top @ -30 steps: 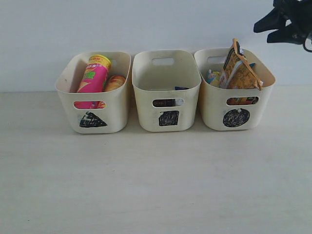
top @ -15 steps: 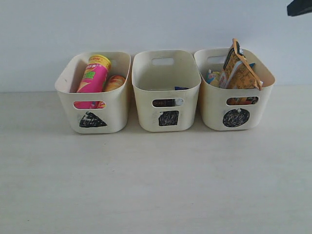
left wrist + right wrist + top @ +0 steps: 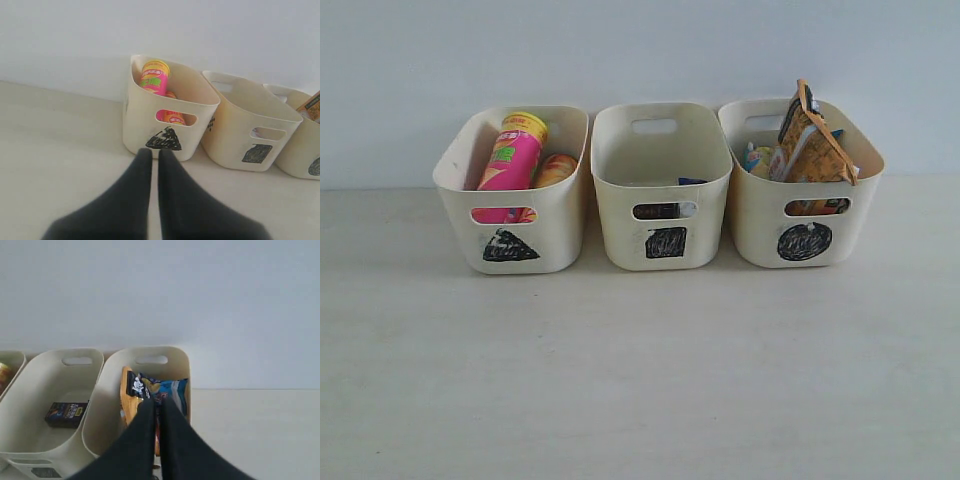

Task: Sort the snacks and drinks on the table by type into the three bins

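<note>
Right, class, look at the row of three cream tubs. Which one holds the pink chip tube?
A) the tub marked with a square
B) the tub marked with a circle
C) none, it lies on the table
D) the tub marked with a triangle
D: the pink chip tube leans inside the triangle tub, at the left end of the row in the exterior view, with its yellow top above the rim.

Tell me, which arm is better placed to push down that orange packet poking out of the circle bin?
Right. Its shut fingers point toward the orange packet in the circle bin; the left fingers sit low before the triangle bin, two bins away.
</note>
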You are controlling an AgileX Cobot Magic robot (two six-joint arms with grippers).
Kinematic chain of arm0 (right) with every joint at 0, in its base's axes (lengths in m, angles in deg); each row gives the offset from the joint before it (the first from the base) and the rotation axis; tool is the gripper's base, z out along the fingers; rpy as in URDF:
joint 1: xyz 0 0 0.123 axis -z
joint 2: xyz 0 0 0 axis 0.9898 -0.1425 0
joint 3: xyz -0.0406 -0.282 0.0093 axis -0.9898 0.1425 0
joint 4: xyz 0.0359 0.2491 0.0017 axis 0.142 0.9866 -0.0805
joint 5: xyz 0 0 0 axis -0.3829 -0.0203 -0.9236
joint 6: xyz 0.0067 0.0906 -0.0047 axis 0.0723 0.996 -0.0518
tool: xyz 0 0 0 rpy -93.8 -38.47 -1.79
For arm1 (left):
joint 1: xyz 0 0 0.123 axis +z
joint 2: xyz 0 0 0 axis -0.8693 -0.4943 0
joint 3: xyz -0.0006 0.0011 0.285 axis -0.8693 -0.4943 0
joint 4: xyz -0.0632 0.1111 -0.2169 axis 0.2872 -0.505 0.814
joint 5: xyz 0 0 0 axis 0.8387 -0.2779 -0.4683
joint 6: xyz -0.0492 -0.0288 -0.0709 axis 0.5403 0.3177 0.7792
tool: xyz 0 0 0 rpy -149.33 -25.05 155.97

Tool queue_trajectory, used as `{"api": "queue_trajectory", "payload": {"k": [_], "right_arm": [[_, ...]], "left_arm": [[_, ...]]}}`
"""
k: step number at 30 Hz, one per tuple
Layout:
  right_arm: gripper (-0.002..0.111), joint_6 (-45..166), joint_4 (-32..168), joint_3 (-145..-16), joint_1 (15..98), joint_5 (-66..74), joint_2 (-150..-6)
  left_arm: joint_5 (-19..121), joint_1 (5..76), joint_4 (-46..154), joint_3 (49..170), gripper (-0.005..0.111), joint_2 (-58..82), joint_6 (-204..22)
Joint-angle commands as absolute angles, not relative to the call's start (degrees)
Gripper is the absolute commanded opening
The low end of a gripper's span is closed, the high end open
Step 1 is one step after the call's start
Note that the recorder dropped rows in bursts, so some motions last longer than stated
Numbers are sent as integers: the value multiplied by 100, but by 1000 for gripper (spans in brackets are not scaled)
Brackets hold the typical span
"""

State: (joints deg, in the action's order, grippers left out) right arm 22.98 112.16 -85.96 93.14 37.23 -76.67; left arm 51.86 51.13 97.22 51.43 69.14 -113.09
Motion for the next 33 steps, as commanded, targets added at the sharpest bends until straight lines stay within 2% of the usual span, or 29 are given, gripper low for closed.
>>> {"api": "queue_trajectory", "payload": {"k": [1, 7, 13, 19, 30, 33], "right_arm": [[0, 2221, 11359, -7241, 9098, 2749, -6553], [0, 2051, 11346, -5698, 8614, 2084, -4857], [0, 2051, 11346, -5032, 8585, 2848, -3493], [0, 2075, 11357, -5032, 8585, 2926, -2980], [0, 2114, 11357, -5032, 8585, 2937, -2945], [0, 2114, 11357, -5032, 8585, 2937, -2945]], "left_arm": [[5102, 5120, 9759, 5119, 4, 6955, -11332], [5102, 5120, 9748, 5119, 4, 6955, -11332], [5102, 5120, 9748, 5119, 4, 6955, -11332], [5102, 5120, 9748, 5119, 4, 6955, -11332], [5102, 5120, 9748, 5119, 4, 6955, -11332], [5219, 5120, 8875, 5119, 4, 6955, -11222]]}}
